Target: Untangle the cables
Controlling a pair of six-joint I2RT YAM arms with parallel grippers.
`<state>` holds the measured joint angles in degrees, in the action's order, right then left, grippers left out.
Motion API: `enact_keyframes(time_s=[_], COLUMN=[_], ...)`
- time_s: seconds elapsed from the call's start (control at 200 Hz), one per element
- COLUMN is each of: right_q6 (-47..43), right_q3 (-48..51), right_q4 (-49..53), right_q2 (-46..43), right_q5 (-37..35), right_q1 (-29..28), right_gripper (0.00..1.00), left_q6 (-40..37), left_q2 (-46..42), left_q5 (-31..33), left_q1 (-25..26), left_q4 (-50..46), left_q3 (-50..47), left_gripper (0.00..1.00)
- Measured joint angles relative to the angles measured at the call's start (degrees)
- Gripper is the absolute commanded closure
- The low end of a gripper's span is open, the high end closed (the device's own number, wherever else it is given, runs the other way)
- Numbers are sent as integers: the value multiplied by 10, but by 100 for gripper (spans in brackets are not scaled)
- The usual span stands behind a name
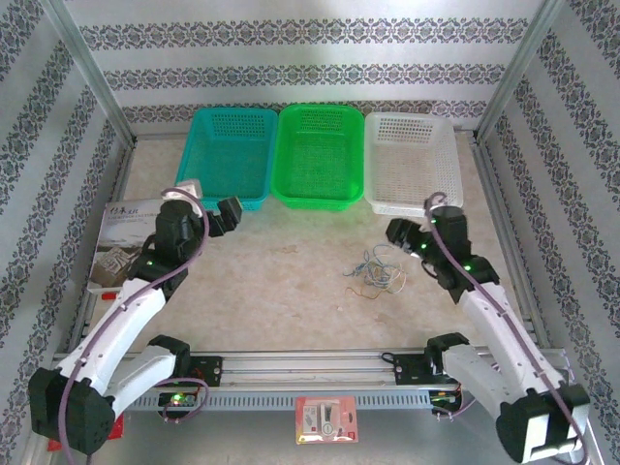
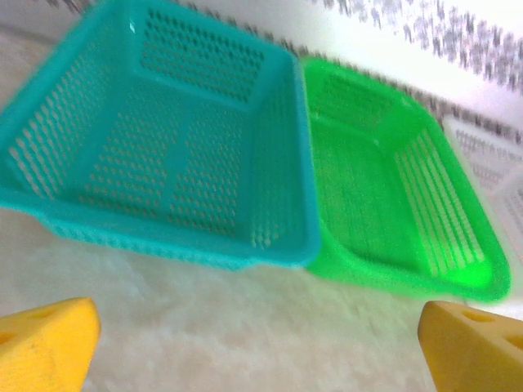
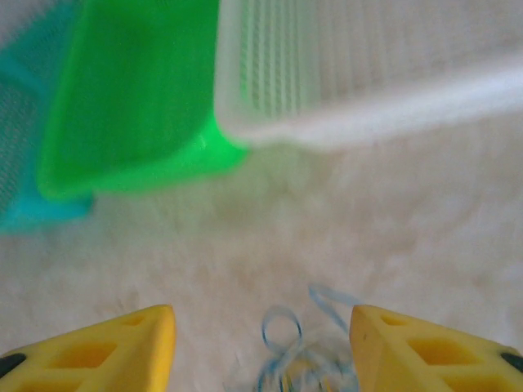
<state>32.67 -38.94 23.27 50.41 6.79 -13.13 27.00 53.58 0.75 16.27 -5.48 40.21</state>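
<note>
1. Top view: the cables lie in one small loose tangle on the bare table, at about 4 o'clock from table centre and well apart from all baskets.
2. Colours in the tangle are whitish and pale blue, with a tan strand at its 7 o'clock edge. The strands overlap and I can't separate them by eye.
3. The right gripper sits at roughly 1 o'clock from the tangle, near it and pointing toward the left side of the view.
4. Right wrist view: the right gripper has its yellow fingers spread, released, with nothing clamped. Pale blue loops of the cables lie in the gap at 6 o'clock of the frame. The picture is blurred, so I cannot tell whether they touch either finger.
5. The left gripper is at about 10 o'clock from table centre, just beside the near edge of the teal basket.
6. Left wrist view: the left gripper is spread wide, released, with nothing between the fingers.
7. Along the 12 o'clock edge stand the teal basket, green basket and white basket, side by side with walls touching or nearly so.
8. A book lies flat at 9 o'clock under the left arm.
9. A red card packet sits at 6 o'clock, on the near side of the mounting rail.
</note>
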Motion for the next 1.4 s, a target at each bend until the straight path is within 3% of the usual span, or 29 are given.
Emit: enact_keyframes(time_s=[0.14,0.325,0.465,0.764,1.149,1.339,1.399], right_q6=[2,2,2,1,2,0,-2], right_q3=[-1,0,1,17,32,32,32], right_q4=[73,103,101,85,66,55,52], right_q2=[38,60,67,85,97,117,123], right_q5=[-80,-145,-153,-151,-148,-144,-142], right_q1=[-73,-78,-76,-76,-61,-50,-50], right_gripper=[42,44,52,56,79,79,86], left_q6=[26,52,63,67,76,78,78], left_q2=[41,110,143,185,184,184,184], left_q5=[8,19,27,29,40,40,40], left_q1=[61,128,161,190,198,200,202], left_q4=[-19,-24,-23,-23,-22,-22,-22], left_q3=[9,31,47,80,82,82,82], left_gripper=[0,0,0,0,0,0,0])
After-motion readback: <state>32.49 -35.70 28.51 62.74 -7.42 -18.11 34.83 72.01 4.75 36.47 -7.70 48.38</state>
